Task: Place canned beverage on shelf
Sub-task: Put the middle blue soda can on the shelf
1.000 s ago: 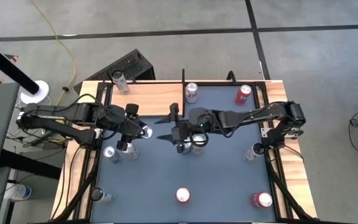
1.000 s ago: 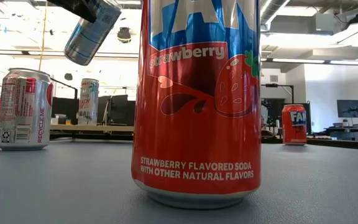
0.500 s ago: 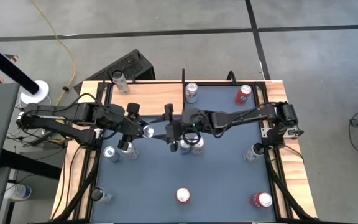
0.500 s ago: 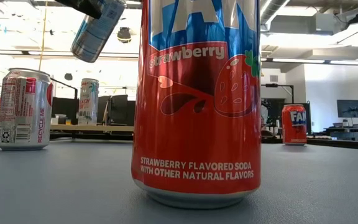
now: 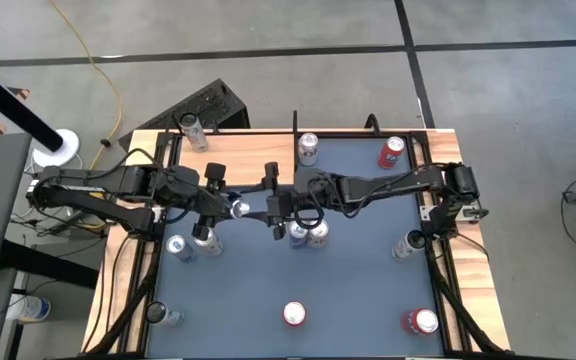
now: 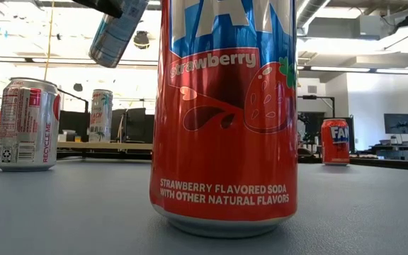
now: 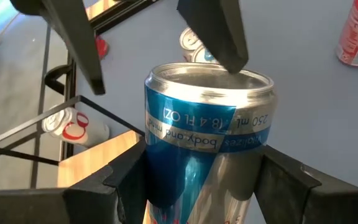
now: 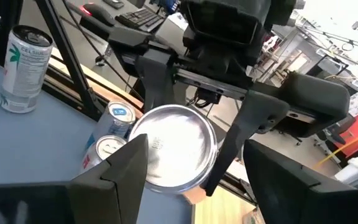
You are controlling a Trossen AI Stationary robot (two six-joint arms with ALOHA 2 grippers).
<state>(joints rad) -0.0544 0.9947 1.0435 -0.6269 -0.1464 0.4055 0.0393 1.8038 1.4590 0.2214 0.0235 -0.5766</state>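
My left fingers (image 7: 197, 180) clamp the blue-and-silver can (image 7: 207, 134) lifted clear of the tabletop (image 5: 358, 290), its base tipped toward my right fingers (image 8: 191, 180), which stand spread around that end to receive it for the shelf (image 5: 253, 160) just beyond.

The canned beverage (image 7: 207, 118), a slim blue-and-silver can, is clamped between the fingers of my left tool (image 5: 230, 208), lifted clear of the blue surface (image 5: 358, 290) and tilted, bottom end facing my right tool (image 5: 271, 203). The shelf (image 5: 248, 157), a light-brown wood-grain board, lies at the surface's far left corner. One pale can (image 5: 191, 128) stands on it.
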